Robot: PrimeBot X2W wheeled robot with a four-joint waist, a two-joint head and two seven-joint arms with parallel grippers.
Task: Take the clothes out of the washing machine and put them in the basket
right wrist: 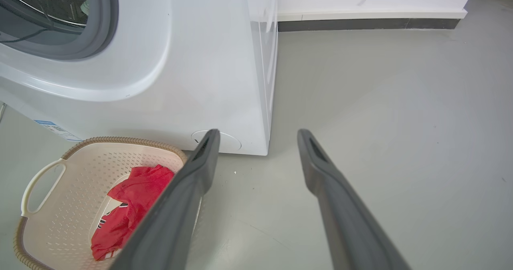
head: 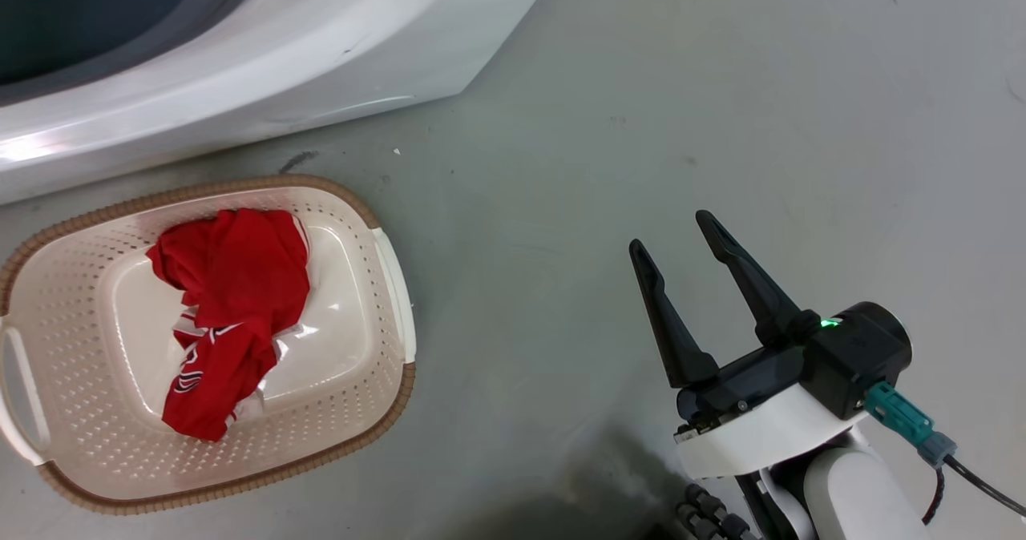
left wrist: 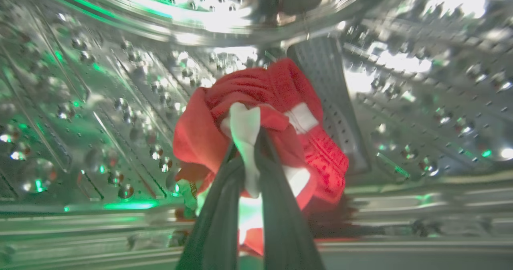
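**One out, one in hand**

The left gripper (left wrist: 248, 142) is inside the steel drum (left wrist: 100, 101) of the washing machine (head: 321, 59), its fingers (left wrist: 216, 222) closed tight on a red-and-white garment (left wrist: 280, 97) — a white fold pinched between them. Another red garment (head: 232, 300) lies in the basket (head: 80, 284) on the floor (head: 641, 123) beside the machine. The right gripper (head: 671, 231) hovers over the floor — spread wide, empty.

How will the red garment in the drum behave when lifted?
Probably floppy: the red garment bunches in folds at the left end effector. Likely light, since one pinch grips it. Trailing folds may drag on the drum.
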